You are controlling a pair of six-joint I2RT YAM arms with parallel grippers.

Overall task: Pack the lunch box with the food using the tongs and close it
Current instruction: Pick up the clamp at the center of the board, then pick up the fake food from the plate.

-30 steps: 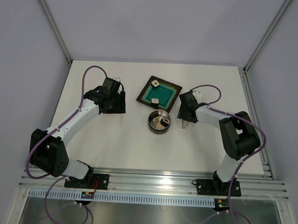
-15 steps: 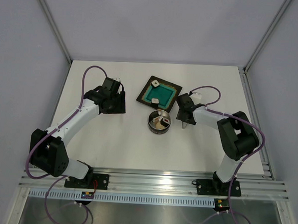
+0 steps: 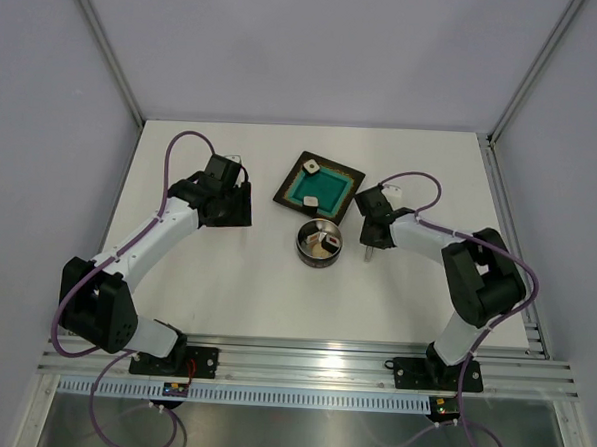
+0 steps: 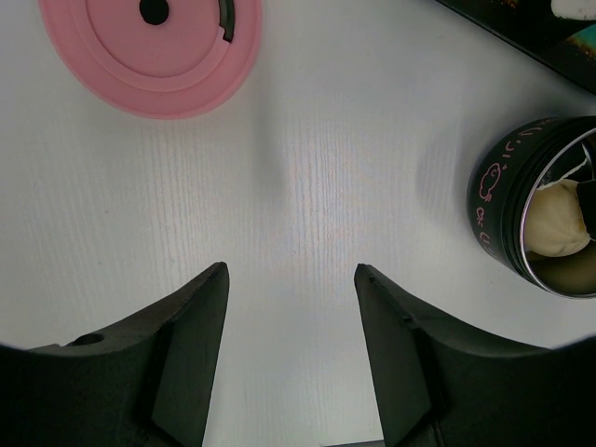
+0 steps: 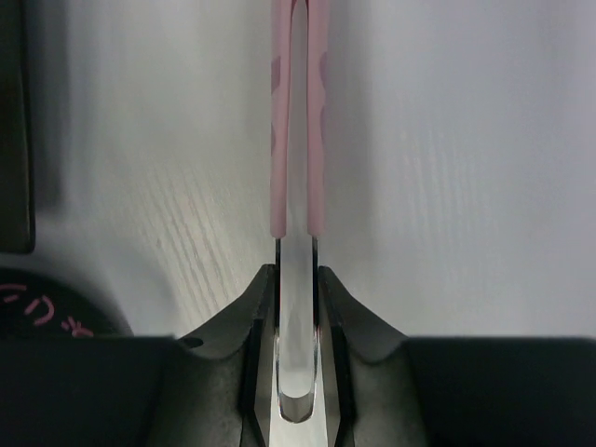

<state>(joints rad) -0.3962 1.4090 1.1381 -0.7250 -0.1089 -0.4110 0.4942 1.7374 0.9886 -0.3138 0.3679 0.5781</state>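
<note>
The steel lunch box (image 3: 319,244) stands in front of the tray with pale food (image 4: 554,219) inside it. A white spotted cube (image 3: 310,167) lies on the tray's far corner and a pale piece (image 3: 327,202) on its near edge. My right gripper (image 5: 296,275) is beside the box on its right, down at the table, shut on the tongs (image 5: 277,140). Their pink-tipped arms are pressed nearly together and point away from the jaws. My left gripper (image 4: 291,275) hangs open over bare table. The pink lid (image 4: 149,47) lies just ahead of it to the left.
A square dark tray with a teal centre (image 3: 320,185) sits behind the lunch box. In the top view the left arm's wrist (image 3: 225,200) covers the lid. Metal frame posts and grey walls enclose the white table (image 3: 235,280).
The right gripper's jaws have closed onto the tongs and squeezed their arms together, and the gripper has shifted slightly. The left arm has not moved.
</note>
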